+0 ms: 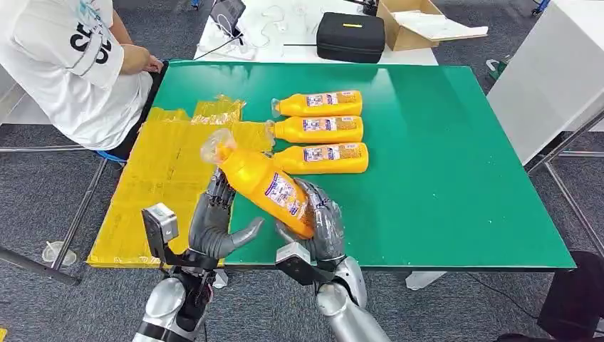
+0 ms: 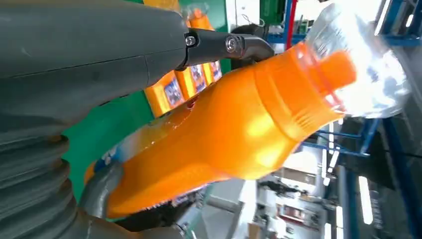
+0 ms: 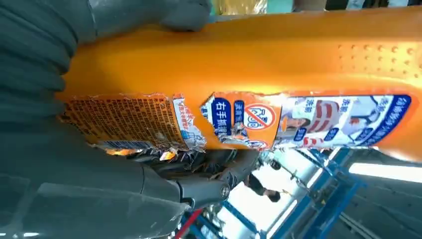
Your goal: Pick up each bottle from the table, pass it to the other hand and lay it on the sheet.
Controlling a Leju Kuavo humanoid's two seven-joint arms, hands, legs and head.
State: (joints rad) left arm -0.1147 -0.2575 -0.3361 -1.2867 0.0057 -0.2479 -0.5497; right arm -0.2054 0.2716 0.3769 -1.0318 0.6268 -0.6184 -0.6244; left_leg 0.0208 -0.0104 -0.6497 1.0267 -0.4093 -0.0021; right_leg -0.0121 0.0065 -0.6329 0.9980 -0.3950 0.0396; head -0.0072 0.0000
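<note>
Up over the table's near edge, tilted orange bottle (image 1: 267, 187), cap toward the yellow sheet (image 1: 153, 189). Gripped low by right hand (image 1: 320, 224); left hand (image 1: 217, 224) just beside, fingers spread. Beyond, three bottles (image 1: 320, 130) lying on green table (image 1: 456, 157).

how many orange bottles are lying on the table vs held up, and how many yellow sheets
orange bottles lying on the green table: 3
orange bottle held by the right hand: 1
yellow sheet: 1
total: 5
</note>
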